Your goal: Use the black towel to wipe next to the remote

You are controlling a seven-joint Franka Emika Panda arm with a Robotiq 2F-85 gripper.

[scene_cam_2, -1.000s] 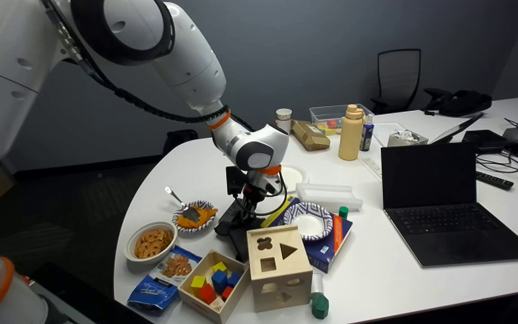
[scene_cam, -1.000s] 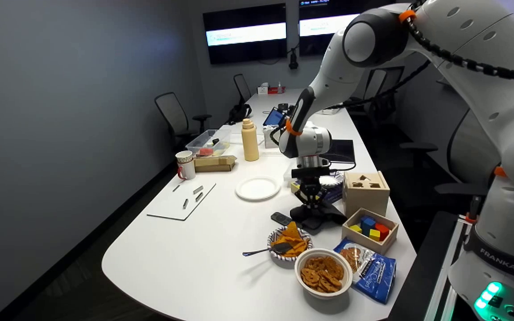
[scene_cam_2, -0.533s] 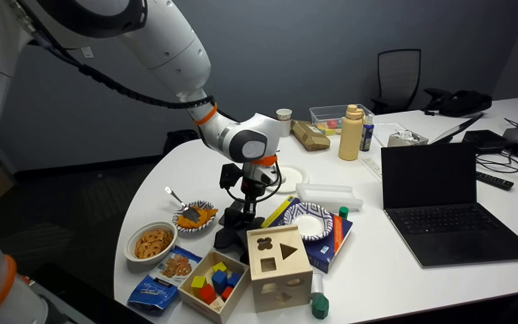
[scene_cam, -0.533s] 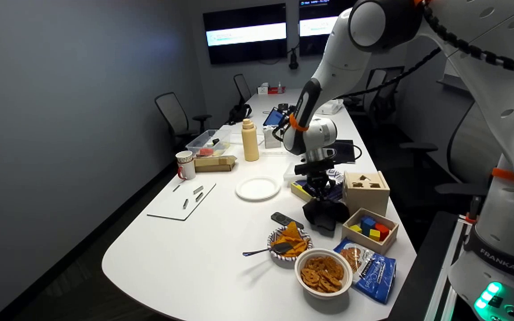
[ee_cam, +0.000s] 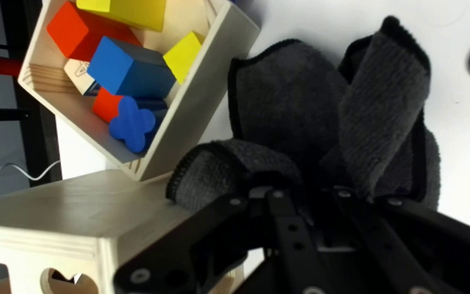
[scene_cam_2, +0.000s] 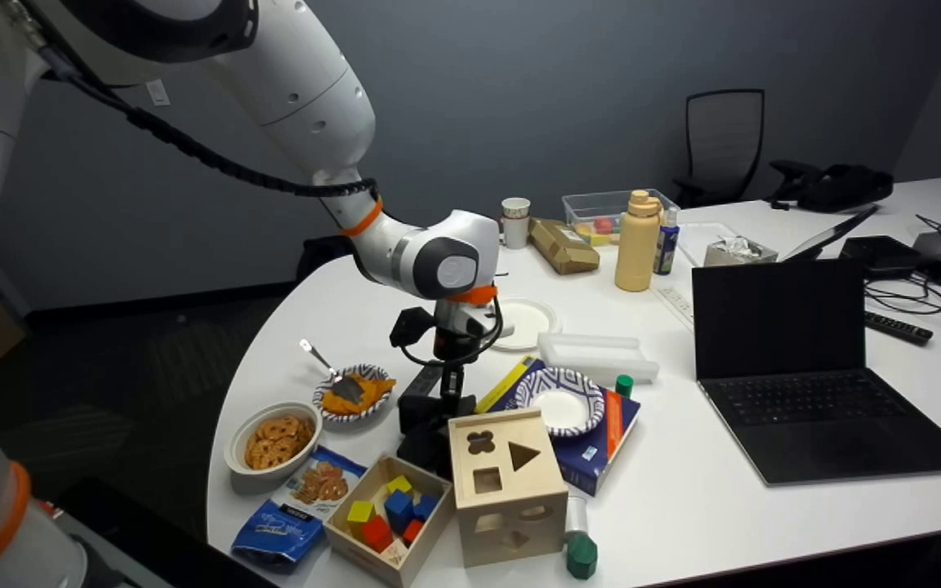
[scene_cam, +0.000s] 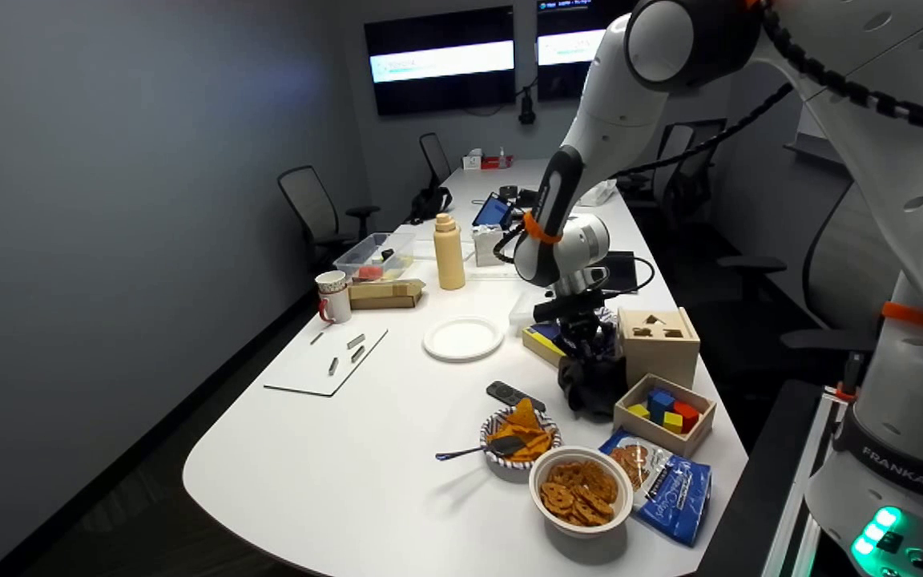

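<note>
The black towel (scene_cam: 594,391) hangs bunched from my gripper (scene_cam: 584,346) and rests on the table between the remote and the wooden boxes. In the wrist view, the towel (ee_cam: 292,98) spreads in folds ahead of my fingers, and my gripper (ee_cam: 306,192) is starting to open on it. The fingertips are buried in dark cloth. The black remote (scene_cam: 514,395) lies on the table beside the towel with a gap between them. In an exterior view, the remote (scene_cam_2: 424,380) shows left of the gripper, and the towel (scene_cam_2: 425,449) is partly hidden behind the wooden shape box.
The wooden shape box (scene_cam: 658,349) and the block tray (scene_cam: 630,418) stand close to the towel. A bowl of chips (scene_cam: 521,437), a bowl of pretzels (scene_cam: 582,490) and a blue snack bag (scene_cam: 670,493) are near the remote. Books (scene_cam_2: 589,457) lie behind the gripper.
My gripper has moved away from the remote toward the wooden shape box, tilting a little and dragging the towel along. More of the remote shows now.
</note>
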